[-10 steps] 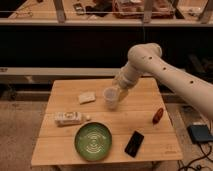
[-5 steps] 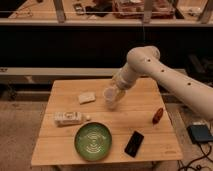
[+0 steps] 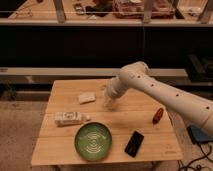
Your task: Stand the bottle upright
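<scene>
- The gripper (image 3: 110,100) hangs low over the back middle of the counter (image 3: 60,150), at the end of a white arm (image 3: 165,95) that reaches in from the right.
- Its tip merges with a pale translucent cup (image 3: 109,104) standing at that spot. The gripper is part open; whether it is holding the cup cannot be told.
- Just left of the cup, apart from it, a flat pale block (image 3: 86,97) lies on the wood.
- The bottle (image 3: 67,118) is well apart from the gripper, toward the left edge of the counter and nearer the front. It lies on its side, its length running left to right and its small white cap (image 3: 87,118) pointing right.
- In front of the bottle's cap end sits a round green plate (image 3: 93,141), close to the bottle but not touching it.
- To the right of the plate a black phone (image 3: 134,143) lies flat, tilted.
- A small red object (image 3: 157,115) lies near the right edge of the counter, below the arm.
- Behind the counter runs a dark shelf unit (image 3: 75,50).
</scene>
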Motion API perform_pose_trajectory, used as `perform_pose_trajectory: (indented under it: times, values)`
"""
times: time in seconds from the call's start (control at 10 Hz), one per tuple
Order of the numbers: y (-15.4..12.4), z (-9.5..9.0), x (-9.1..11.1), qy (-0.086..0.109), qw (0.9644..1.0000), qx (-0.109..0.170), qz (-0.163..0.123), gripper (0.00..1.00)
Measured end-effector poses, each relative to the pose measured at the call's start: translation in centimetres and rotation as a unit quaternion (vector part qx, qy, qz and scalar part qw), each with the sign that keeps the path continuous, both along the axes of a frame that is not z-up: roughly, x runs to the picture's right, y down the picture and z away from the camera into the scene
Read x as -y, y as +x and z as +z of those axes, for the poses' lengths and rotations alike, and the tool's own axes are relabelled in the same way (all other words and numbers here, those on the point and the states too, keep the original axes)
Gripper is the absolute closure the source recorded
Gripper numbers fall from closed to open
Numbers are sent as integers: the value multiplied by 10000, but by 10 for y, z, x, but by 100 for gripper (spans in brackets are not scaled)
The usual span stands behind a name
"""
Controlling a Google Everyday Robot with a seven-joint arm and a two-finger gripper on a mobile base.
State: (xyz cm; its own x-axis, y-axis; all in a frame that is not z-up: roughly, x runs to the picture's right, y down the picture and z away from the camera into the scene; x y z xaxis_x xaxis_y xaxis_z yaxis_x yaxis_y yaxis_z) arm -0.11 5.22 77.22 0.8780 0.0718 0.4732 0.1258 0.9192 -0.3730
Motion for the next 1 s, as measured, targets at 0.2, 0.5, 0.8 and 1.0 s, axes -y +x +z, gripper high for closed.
perform_pose_trajectory:
  times: [0.2,0.5,0.8,1.0]
  values:
    - [-11,17,-40,-323,9994,35,-78,35]
    - [-44,21,-57,-563,9976,363,-157,35]
    - [-58,34,-49,-584,9970,491,-92,35]
    - [-57,48,-41,-617,9971,439,79,35]
